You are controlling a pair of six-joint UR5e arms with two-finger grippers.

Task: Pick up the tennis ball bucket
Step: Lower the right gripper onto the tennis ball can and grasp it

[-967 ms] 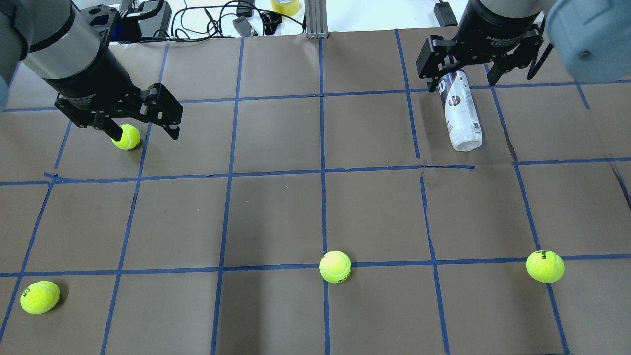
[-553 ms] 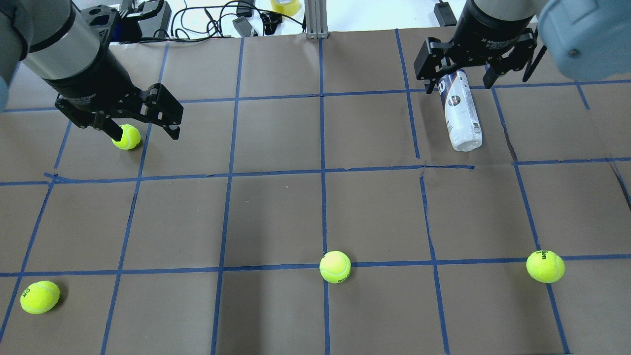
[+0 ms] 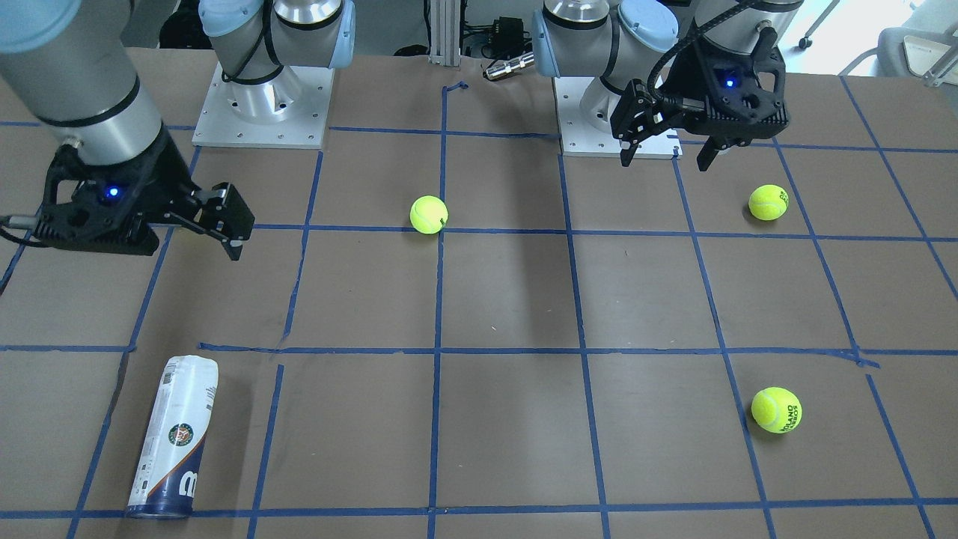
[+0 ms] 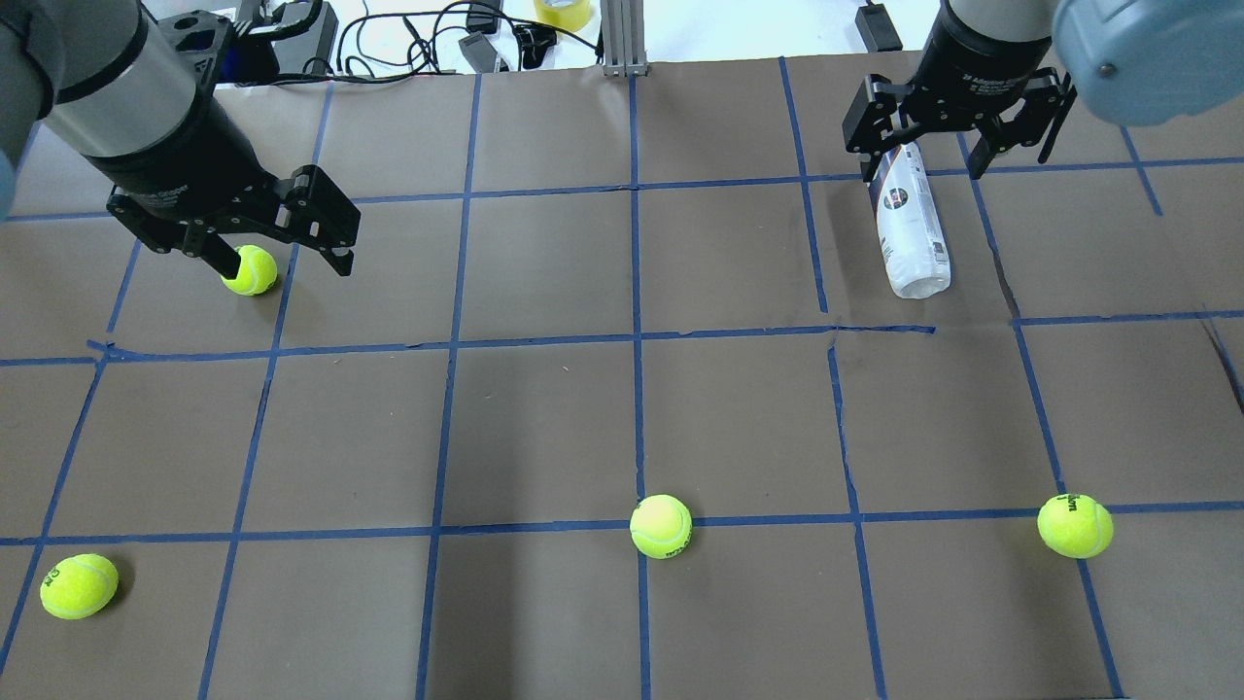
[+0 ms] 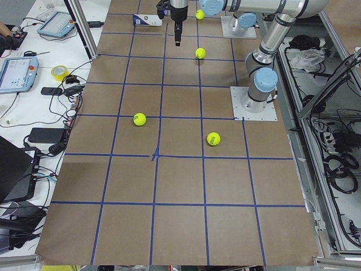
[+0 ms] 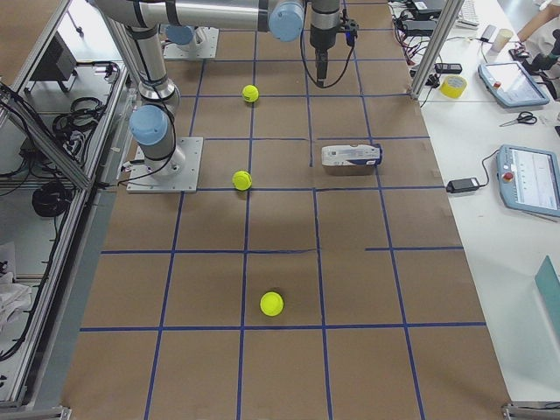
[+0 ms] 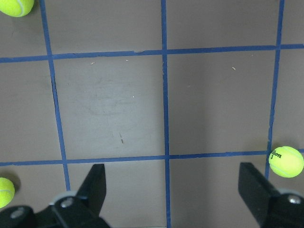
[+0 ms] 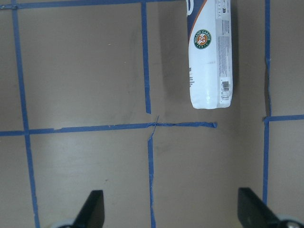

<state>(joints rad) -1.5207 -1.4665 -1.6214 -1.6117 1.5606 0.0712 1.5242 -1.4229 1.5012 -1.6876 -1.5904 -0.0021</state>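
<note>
The tennis ball bucket [image 4: 912, 233] lies on its side on the brown table [image 4: 544, 418], upper right of the overhead view, with its navy end highest in the frame. The right gripper [image 4: 923, 167], jaws spread wide and empty, hangs high above the table, off the bucket's white end, without touching it. In the right wrist view the tennis ball bucket [image 8: 211, 57] fills the upper right, well clear of the fingertips [image 8: 92, 211] at the bottom edge and not between them. The left gripper [image 4: 285, 262], likewise wide open, sits upper left beside a tennis ball [image 4: 250, 270].
</note>
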